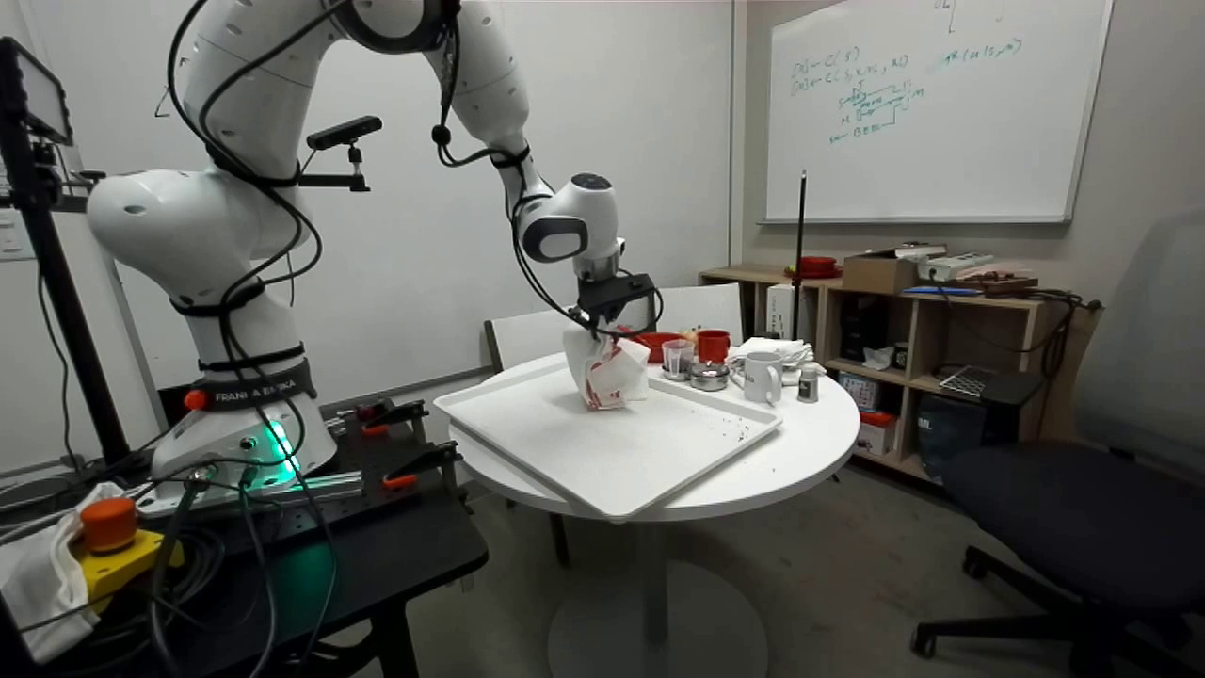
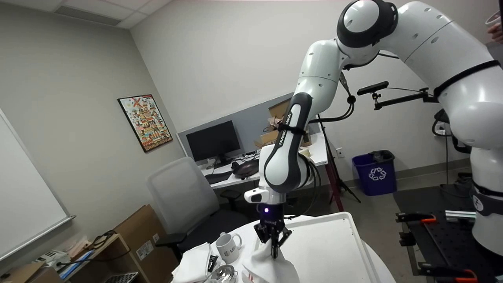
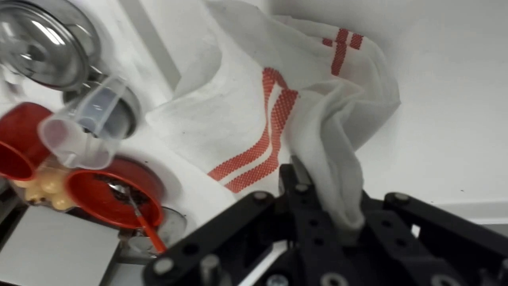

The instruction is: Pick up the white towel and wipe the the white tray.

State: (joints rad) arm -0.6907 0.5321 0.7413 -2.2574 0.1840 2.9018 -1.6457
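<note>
White towel (image 3: pixel 254 115) hung pinched between the fingers (image 3: pixel 311 222) over the tray (image 1: pixel 602 461); good wiping likely needed low, flat strokes, far to near.

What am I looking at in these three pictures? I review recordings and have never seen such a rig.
The white machine is a jointed robot arm, ending in a black gripper. Both wide pictures are taken from outside the robot, from different places; the close-up is taken from its wrist. On the round white table lies a large white tray with a raised rim. Beside it are a mug, a red cup, a clear cup, a metal container and a red bowl with a spoon in it. The gripper is closed on a white towel with red stripes, which hangs over the tray. How much of it touches, I can't tell.
</note>
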